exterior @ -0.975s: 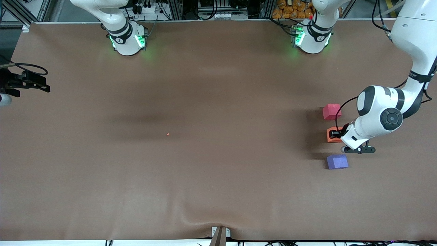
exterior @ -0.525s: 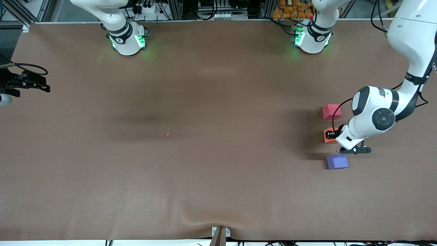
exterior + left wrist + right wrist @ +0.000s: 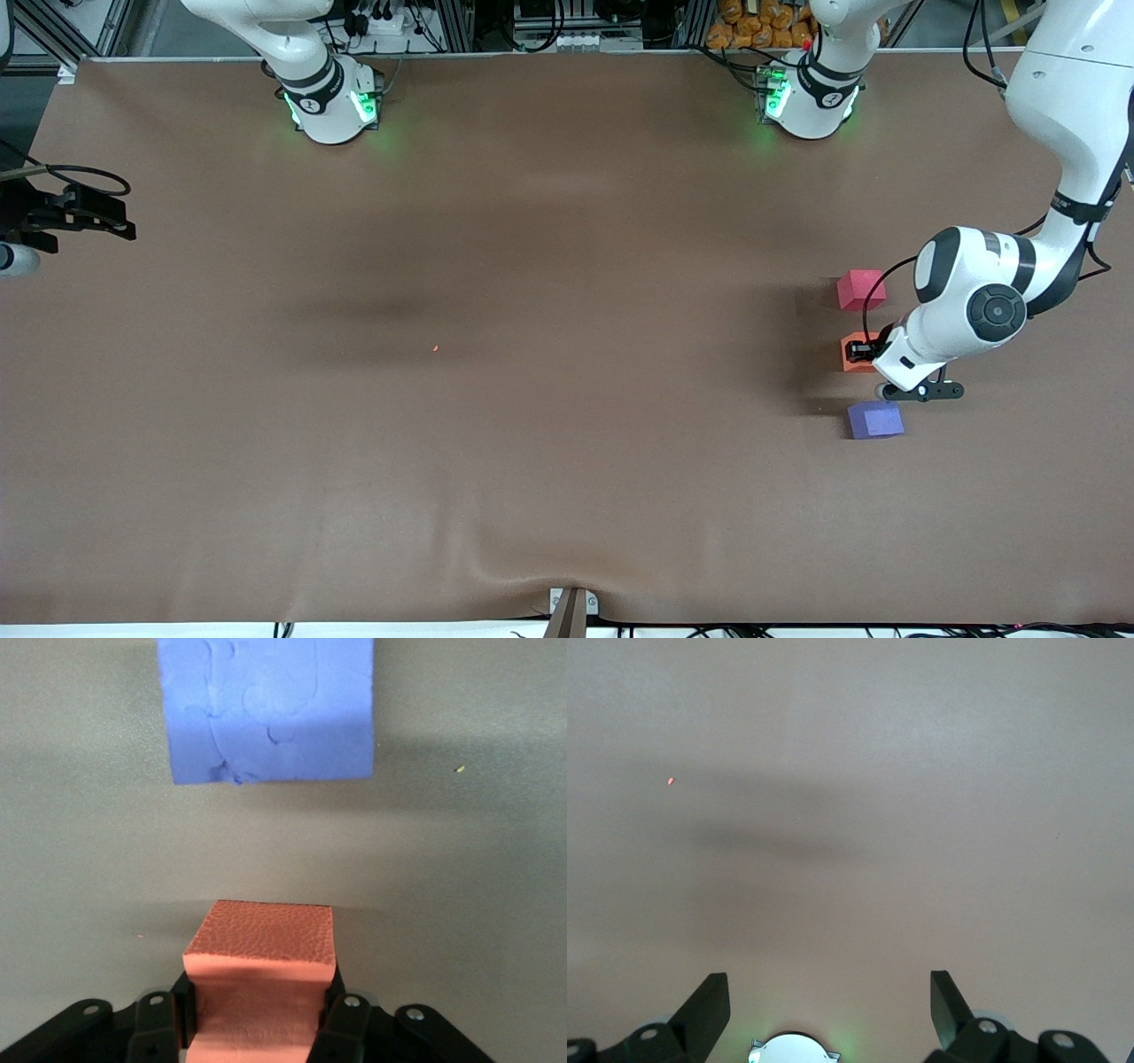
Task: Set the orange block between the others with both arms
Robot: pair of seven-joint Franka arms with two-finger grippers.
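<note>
My left gripper (image 3: 856, 352) is shut on the orange block (image 3: 850, 354), low over the table in the gap between the others. The red-pink cube (image 3: 860, 290) lies farther from the front camera and the purple-blue cube (image 3: 875, 419) lies nearer. In the left wrist view the orange block (image 3: 262, 948) sits pinched in the left gripper (image 3: 260, 997), with the purple-blue cube (image 3: 270, 709) ahead of it. Whether the block touches the table I cannot tell. My right gripper (image 3: 127, 218) waits open at the right arm's end of the table; the right wrist view shows this gripper (image 3: 828, 985) holding nothing.
A tiny red speck (image 3: 435, 348) lies on the brown table cover near the middle, also seen as a speck (image 3: 671, 780) in the right wrist view. A metal bracket (image 3: 572, 606) stands at the table's front edge, where the cover wrinkles.
The left arm has carried the orange block a little toward the right arm's end, bringing it in line with the two other cubes. The right gripper has barely shifted.
</note>
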